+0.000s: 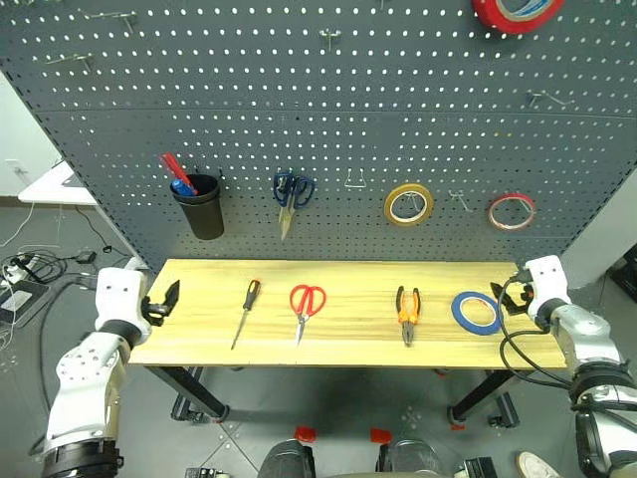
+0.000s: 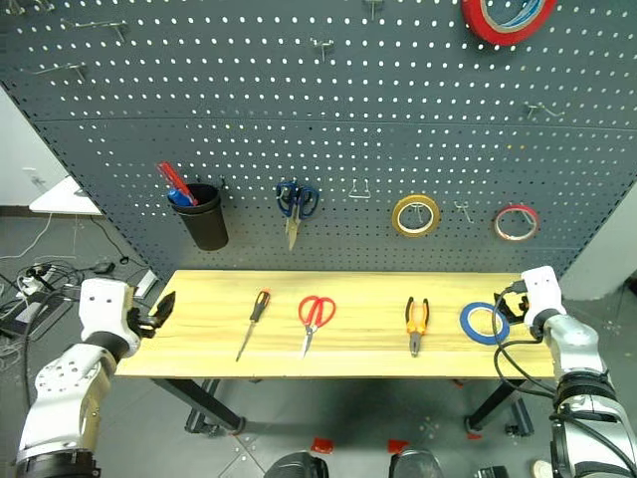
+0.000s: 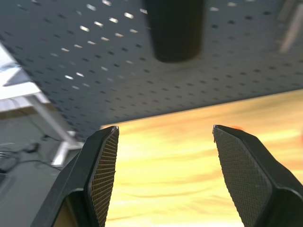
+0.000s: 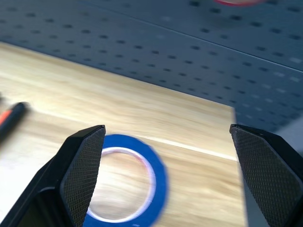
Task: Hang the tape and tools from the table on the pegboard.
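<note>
Desk point(image 1: 348, 344): light wood plank top on black legs, standing against the pegboard point(image 1: 299, 90).
Screwdriver point(image 1: 245, 312): black-and-orange handle, lying left of centre on the desk.
Red-handled scissors point(image 1: 305, 308): flat on the desk, just right of the screwdriver, blades pointing near.
Pliers point(image 1: 407, 312): orange-and-black handles, right of centre.
Blue tape point(image 1: 475, 312): flat ring near the desk's right end.
Pegboard contents: black cup point(image 1: 201, 204), blue-handled scissors point(image 1: 292, 197), yellow tape ring point(image 1: 408, 204), red tape ring point(image 1: 512, 210).
Left gripper point(image 1: 167, 299): at the desk's left end, jaws released, empty.
Right gripper point(image 1: 510, 296): just right of the blue tape, jaws spread wide, holding nothing.
</note>
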Robot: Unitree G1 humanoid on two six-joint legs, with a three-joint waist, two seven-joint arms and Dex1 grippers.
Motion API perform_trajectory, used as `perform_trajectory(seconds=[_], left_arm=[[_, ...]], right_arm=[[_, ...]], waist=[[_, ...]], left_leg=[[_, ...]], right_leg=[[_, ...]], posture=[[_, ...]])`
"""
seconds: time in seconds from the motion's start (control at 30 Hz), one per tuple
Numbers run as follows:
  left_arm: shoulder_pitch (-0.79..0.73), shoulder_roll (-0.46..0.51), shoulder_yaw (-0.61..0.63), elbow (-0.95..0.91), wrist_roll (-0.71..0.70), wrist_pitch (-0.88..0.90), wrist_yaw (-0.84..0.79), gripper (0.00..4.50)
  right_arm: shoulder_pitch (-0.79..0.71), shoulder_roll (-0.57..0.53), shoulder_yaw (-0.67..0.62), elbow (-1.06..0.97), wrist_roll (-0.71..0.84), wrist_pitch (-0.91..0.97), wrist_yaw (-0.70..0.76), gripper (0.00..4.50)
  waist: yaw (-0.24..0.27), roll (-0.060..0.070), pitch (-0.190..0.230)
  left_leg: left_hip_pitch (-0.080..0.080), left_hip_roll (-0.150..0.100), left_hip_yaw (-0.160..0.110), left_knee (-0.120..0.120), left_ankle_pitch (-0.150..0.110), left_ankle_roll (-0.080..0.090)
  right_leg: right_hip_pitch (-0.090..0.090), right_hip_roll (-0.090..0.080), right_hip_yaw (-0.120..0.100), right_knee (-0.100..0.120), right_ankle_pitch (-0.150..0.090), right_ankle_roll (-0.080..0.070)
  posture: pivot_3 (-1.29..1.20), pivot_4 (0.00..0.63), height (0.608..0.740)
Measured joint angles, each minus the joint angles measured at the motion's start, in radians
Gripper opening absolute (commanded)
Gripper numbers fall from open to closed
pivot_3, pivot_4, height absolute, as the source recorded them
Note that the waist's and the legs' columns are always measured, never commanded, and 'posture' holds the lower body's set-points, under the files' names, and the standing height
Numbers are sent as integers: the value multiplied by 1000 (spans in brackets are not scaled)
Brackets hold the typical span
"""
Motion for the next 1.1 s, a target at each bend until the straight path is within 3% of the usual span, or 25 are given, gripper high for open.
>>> perform_trajectory(seconds=[0.07,0.23,0.47,0.67,1.0,1.1], left_arm=[[0,-14,-34,-57,-1,37,-7,3342],[-27,-20,-255,-207,64,112,-60,3342],[-118,-9,-385,-228,59,110,-224,3342],[-230,15,-482,-225,24,129,-420,3342],[-389,-6,-613,-166,24,106,-585,3342],[-397,-14,-625,-166,26,102,-595,3382]], right_arm=[[37,0,19,-103,3,59,41,4500],[94,8,83,-338,-1,255,96,4500],[92,-23,151,-453,-30,457,127,4500],[-29,-12,225,-374,-67,540,158,4500],[-311,40,296,48,-138,480,200,4500],[-377,46,323,153,-167,456,229,3927]], waist=[[1,1,4],[2,6,29],[-1,5,91],[-6,0,149],[-6,-4,221],[-6,-7,237]], left_leg=[[1,0,-1,0,0,0],[1,0,2,0,0,-1],[-1,4,9,-1,3,5],[-4,8,21,-1,2,8],[-11,14,28,0,2,6],[-11,16,29,0,3,3]], right_leg=[[-1,0,-1,-1,0,0],[-1,0,4,0,0,0],[-6,5,11,0,0,0],[-14,7,20,2,1,1],[-24,12,24,1,4,-5],[-24,13,24,1,4,-5]], posture=[[-162,51,740],[-198,109,740],[-249,183,740],[-266,255,740],[-222,323,740],[-206,331,740]])
